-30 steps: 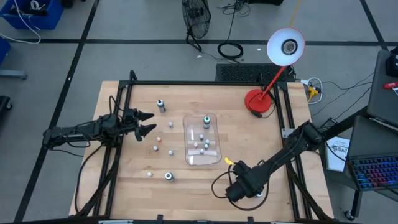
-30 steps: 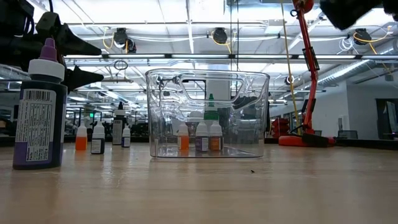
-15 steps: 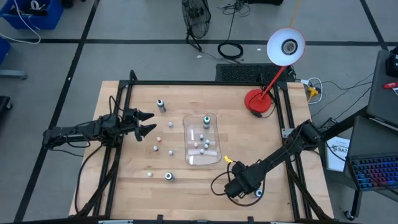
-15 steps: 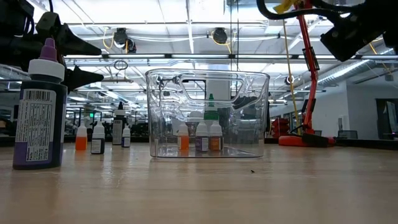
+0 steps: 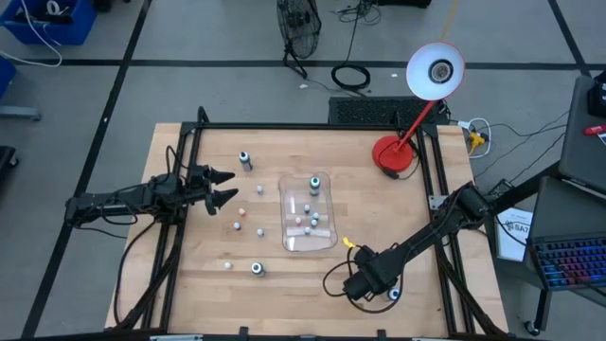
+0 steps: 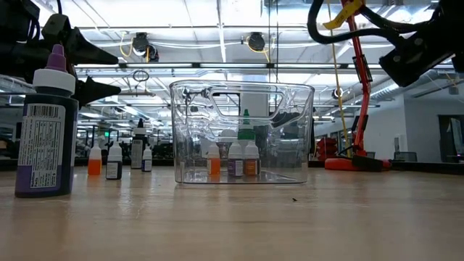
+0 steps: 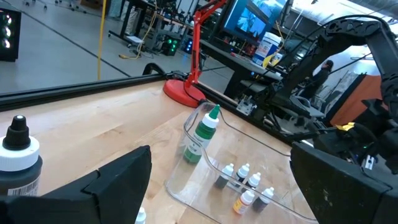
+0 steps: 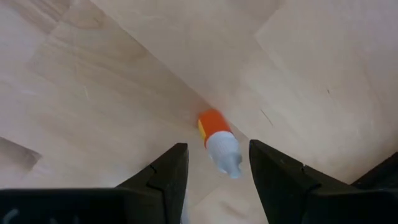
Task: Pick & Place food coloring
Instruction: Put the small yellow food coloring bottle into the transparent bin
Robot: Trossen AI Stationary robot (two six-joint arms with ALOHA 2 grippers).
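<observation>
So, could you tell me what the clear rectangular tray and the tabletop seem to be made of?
The clear rectangular tray looks like glossy transparent plastic: bottles and room show through its walls. The tabletop looks like pale matte wood, with visible plank joints and grain.

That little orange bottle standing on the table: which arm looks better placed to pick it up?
Probably the right. Its end effector is open with the orange bottle standing upright between the fingers. The left end effector is open too, across the clear tray, far from it.
</observation>
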